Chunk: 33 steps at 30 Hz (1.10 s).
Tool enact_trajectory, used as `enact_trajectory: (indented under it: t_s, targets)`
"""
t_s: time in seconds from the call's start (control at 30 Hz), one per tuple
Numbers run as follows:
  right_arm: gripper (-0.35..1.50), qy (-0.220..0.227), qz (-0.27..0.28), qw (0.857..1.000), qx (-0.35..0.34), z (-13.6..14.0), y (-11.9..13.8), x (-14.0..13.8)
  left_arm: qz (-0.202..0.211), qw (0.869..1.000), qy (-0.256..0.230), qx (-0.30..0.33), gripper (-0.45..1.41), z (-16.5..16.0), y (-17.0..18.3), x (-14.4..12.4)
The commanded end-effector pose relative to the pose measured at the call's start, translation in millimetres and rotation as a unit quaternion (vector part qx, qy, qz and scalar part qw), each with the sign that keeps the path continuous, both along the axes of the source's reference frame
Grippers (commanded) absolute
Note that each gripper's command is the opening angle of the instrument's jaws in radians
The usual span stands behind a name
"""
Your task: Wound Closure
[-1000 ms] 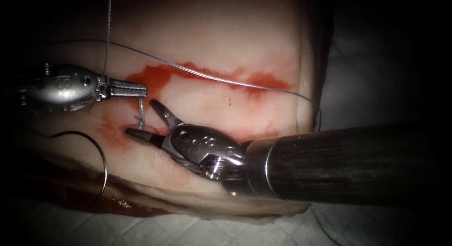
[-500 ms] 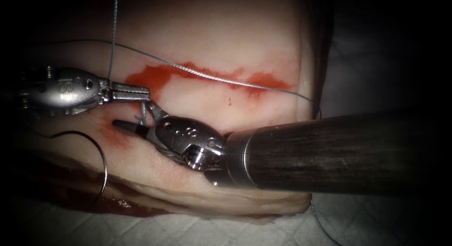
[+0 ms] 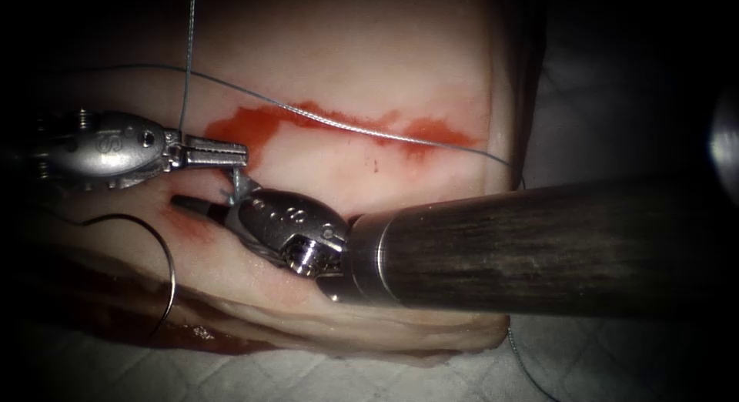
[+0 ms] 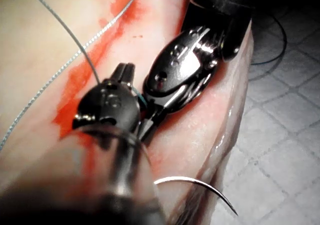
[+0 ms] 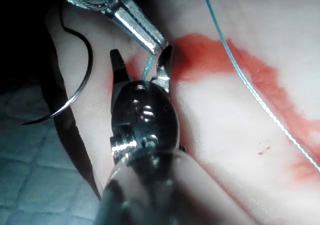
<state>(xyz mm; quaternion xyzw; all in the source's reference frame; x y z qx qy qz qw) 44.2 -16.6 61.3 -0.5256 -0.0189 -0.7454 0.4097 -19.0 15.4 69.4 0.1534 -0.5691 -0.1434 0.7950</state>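
The left tool (image 3: pixel 240 149) lies at the left end of the cut (image 3: pixel 323 125), jaws shut on the thread (image 3: pixel 187 71). That thread rises from its tip, and a short strand (image 3: pixel 234 180) drops from it to the tissue (image 3: pixel 346 48). The right tool (image 3: pixel 209 188) comes in from the right, its open jaws straddling this strand just under the left tool's tip. In the right wrist view the strand (image 5: pixel 148 67) runs between the right tool's (image 5: pixel 141 55) jaws below the left tool (image 5: pixel 145 32). The curved needle (image 3: pixel 168 275) lies free at the tissue's lower left edge, held by neither tool.
A long run of thread (image 3: pixel 362 131) crosses the red fluid (image 3: pixel 254 125) along the cut and drops over the tissue's right edge. White quilted cloth (image 3: pixel 323 375) lies below the tissue. The right tool's dark shaft (image 3: pixel 539 248) spans the lower right.
The right tool has moved left and up, bringing its open jaws around the short strand under the left tool's tip. The left tool shifted slightly right and still holds the thread.
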Motion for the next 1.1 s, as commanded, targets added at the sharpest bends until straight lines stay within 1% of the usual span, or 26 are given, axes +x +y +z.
enact_trajectory:
  t_s: [0.03,0.17,0.23,0.27,0.3,0.37,0.5,0.57,0.63,0.7,0.87,0.93,0.97,1.1]
  targets:
    - [1.01,0.003,0.001,1.0,-0.002,0.2,0.2,0.9,0.0,1.0,0.0,-0.001,-0.45,0.5,0.0,-0.6]
    - [0.99,0.007,0.003,1.0,-0.003,0.0,0.4,0.8,0.0,1.0,0.0,-0.001,-0.45,0.5,0.0,-0.6]
    - [0.91,0.008,0.004,1.0,-0.003,0.0,0.4,0.9,0.0,1.0,0.0,-0.001,-0.45,0.6,0.0,-0.6]
    - [0.84,0.008,0.004,1.0,-0.003,0.0,0.4,0.9,0.0,1.0,0.0,-0.001,-0.45,0.6,-0.1,-0.6]
    - [0.73,0.008,0.004,1.0,-0.003,0.0,0.3,0.9,-0.001,1.0,0.0,-0.001,-0.45,0.6,-0.1,-0.7]
    - [0.41,0.008,0.004,1.0,-0.004,0.0,0.3,0.8,-0.001,1.0,0.0,-0.001,-0.45,0.6,-0.1,-0.7]
    - [0.14,0.008,0.003,1.0,-0.004,0.1,0.2,0.9,0.001,1.0,-0.001,-0.001,-0.45,0.6,-0.1,-0.7]
    - [0.05,0.008,0.003,1.0,-0.005,0.2,0.2,0.9,0.0,1.0,-0.001,-0.001,-0.45,0.6,-0.2,-0.7]
    - [0.05,0.009,0.002,1.0,-0.005,0.2,0.1,0.9,0.0,1.0,-0.001,-0.001,-0.45,0.6,-0.2,-0.7]
    - [-0.01,0.009,0.0,1.0,-0.005,0.3,0.0,0.8,0.0,1.0,-0.001,-0.001,-0.45,0.6,-0.2,-0.7]
    - [-0.18,0.027,-0.028,0.999,-0.002,0.5,-0.2,0.7,0.0,1.0,0.0,-0.001,-0.45,0.6,-0.2,-0.8]
    - [-0.31,0.032,-0.036,0.999,0.0,0.4,-0.3,0.7,0.0,1.0,0.0,-0.001,-0.45,0.6,-0.2,-0.8]
    - [-0.35,0.033,-0.038,0.999,0.0,0.4,-0.3,0.7,0.0,1.0,0.0,-0.001,-0.45,0.6,-0.2,-0.8]
    - [-0.35,0.037,-0.044,0.998,0.002,0.1,-0.1,0.6,0.0,1.0,0.0,-0.001,-0.45,0.6,-0.2,-0.8]
